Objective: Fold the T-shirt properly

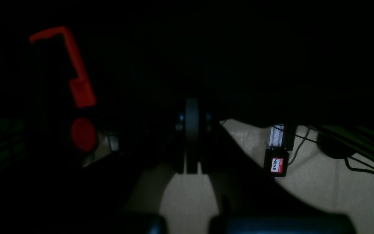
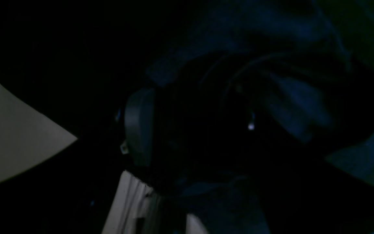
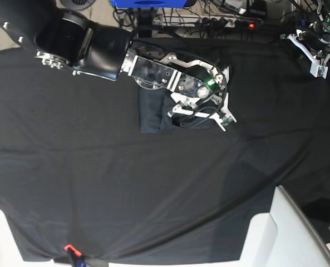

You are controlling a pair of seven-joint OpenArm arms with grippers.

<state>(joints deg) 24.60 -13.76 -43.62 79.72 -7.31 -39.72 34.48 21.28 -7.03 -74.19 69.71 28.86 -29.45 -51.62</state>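
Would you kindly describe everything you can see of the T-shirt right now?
The T-shirt is a dark charcoal-grey piece of soft, thin cloth, faintly bluer than the black table covering it lies on. It is already folded into a compact, roughly rectangular bundle near the far middle of the table. The right gripper sits over its right part, hiding that side; its fingers stand apart. Whether they pinch the cloth cannot be told.

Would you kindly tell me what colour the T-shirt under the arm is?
Dark charcoal grey, the T-shirt shows best in the base view.
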